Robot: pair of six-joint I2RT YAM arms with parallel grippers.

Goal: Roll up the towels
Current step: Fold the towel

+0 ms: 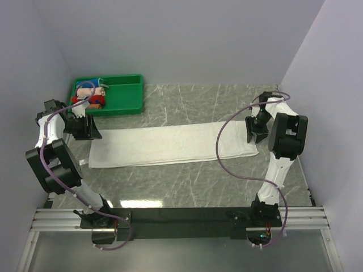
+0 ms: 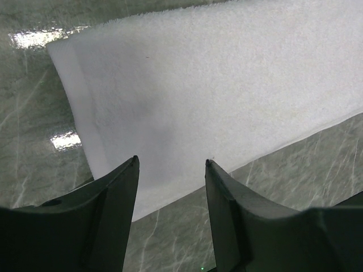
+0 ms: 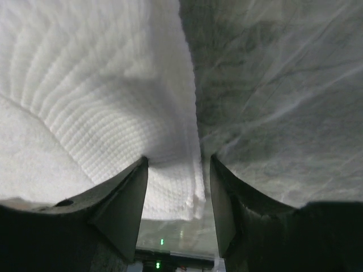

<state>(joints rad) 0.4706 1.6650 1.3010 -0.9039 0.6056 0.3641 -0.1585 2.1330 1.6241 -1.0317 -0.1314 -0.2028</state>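
Right pincer (image 3: 176,161) wide, its fingers straddling the layered end edge of the white towel (image 1: 170,146), which lies flat lengthwise across the counter (image 1: 187,187). Left pincer (image 2: 171,163) likewise wide and empty above the opposite end. Risk: closing may catch only the top layer, peeling the fold apart. Slick stone may let the cloth slide and skew the roll.

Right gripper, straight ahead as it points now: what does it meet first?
Likely the folded end of the white towel, lying between the open fingers of the right gripper; depth unclear.
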